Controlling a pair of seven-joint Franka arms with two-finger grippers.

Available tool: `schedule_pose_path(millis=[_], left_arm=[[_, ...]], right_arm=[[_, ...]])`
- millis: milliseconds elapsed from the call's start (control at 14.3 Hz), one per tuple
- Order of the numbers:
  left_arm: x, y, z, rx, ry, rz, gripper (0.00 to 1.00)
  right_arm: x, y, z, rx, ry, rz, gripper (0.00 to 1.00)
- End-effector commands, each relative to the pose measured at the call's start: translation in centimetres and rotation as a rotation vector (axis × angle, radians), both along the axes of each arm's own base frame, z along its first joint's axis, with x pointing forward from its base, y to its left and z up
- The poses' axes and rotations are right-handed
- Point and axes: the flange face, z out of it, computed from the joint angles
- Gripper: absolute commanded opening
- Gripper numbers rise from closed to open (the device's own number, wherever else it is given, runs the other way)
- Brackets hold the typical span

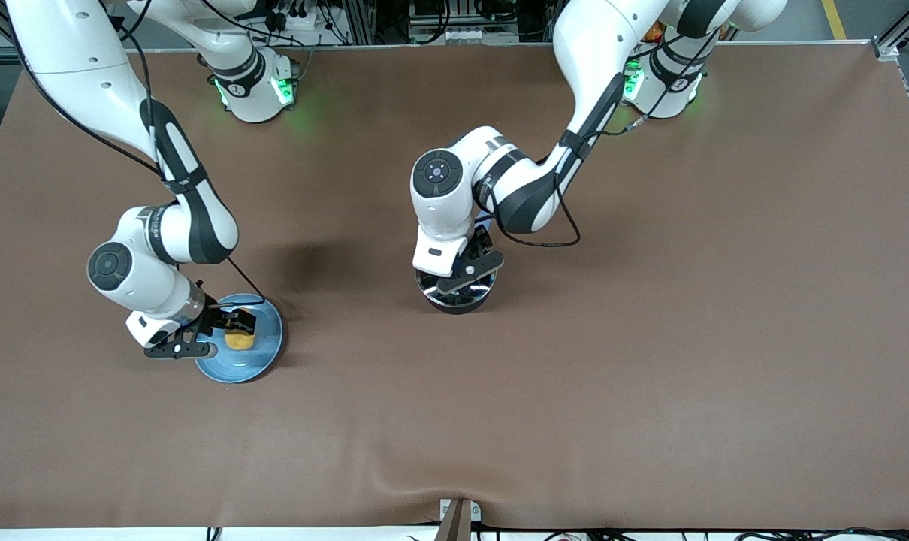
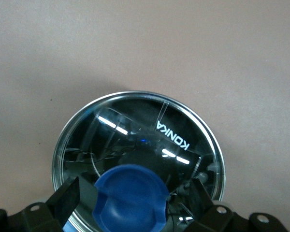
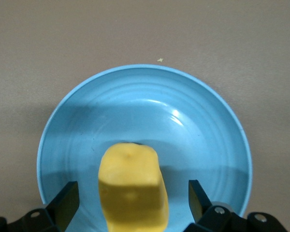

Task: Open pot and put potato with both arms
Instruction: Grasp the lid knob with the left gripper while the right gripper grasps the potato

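- Since the potato [image 3: 133, 188] sits nearest the front camera, start there: it lies on the light-blue plate [image 3: 193, 116], toward the right arm's end of the surface [image 1: 650, 376].
- It looks small, light and firm, with a smooth, lumpy skin that may slip or roll, so I think a squeeze across its short middle is best.
- Over it hangs the right end effector [image 3: 130, 205], wide open, with one finger on each side of the potato and not touching it.
- A bit farther from the camera, near the middle of the surface, stands the pot [image 1: 457, 294] with its glass lid [image 2: 135, 140] on.
- That lid looks hard, shiny, slippery and easy to break, so the round blue knob [image 2: 131, 200] is the place to grab.
- Right above it is the left end effector [image 2: 135, 203], open too, with a finger on each side of the knob.
- Hidden things: the left arm covers most of the pot, I cannot see its long handle, and shine on the glass hides what is inside.
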Motion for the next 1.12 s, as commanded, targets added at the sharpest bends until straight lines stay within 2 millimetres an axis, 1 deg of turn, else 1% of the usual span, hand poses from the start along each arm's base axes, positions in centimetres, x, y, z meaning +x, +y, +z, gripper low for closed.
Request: schedule_pose_path(millis=[0,70,140,350,491,561,631,771,911,981,1051], left_arm=[[0.1,-0.3,0.1,0.01,-0.021,-0.025,1.0],[0.0,-0.4,0.1,0.011,-0.02,-0.025,0.95],[0.0,-0.4,0.1,0.011,-0.02,-0.025,0.88],[-0.1,-0.4,0.2,0.011,-0.022,-0.029,0.58],[0.0,-0.3,0.6,0.009,-0.02,-0.047,0.3],[-0.1,-0.3,0.9,0.009,-0.016,-0.05,0.14],[-0.1,-0.3,1.4,0.005,-0.018,-0.049,0.0],[0.0,-0.1,2.9,-0.001,-0.02,-0.043,0.0],[0.2,0.5,5.4,-0.009,-0.026,-0.034,0.0],[0.3,1.1,7.4,-0.008,-0.027,-0.03,0.0],[0.4,2.2,9.0,0.006,-0.016,-0.031,0.0]], right_arm=[[0.1,0.6,-2.1,0.007,-0.021,-0.013,1.0],[0.0,0.6,-2.8,0.006,-0.021,-0.014,1.0],[0.0,0.6,-3.1,0.005,-0.021,-0.013,1.0],[-0.1,0.5,-3.1,0.005,-0.018,-0.01,1.0],[-0.4,0.4,-3.4,0.006,-0.006,-0.011,1.0],[-0.6,0.4,-3.6,0.004,0.003,-0.011,1.0],[-1.1,0.5,-3.9,0.005,0.012,-0.011,1.0],[-1.4,0.4,-3.7,0.005,0.015,-0.012,1.0],[-1.5,0.4,-3.8,0.005,0.017,-0.012,1.0],[-1.5,0.4,-3.7,0.004,0.017,-0.012,1.0],[-1.5,0.4,-3.6,0.005,0.017,-0.014,1.0]])
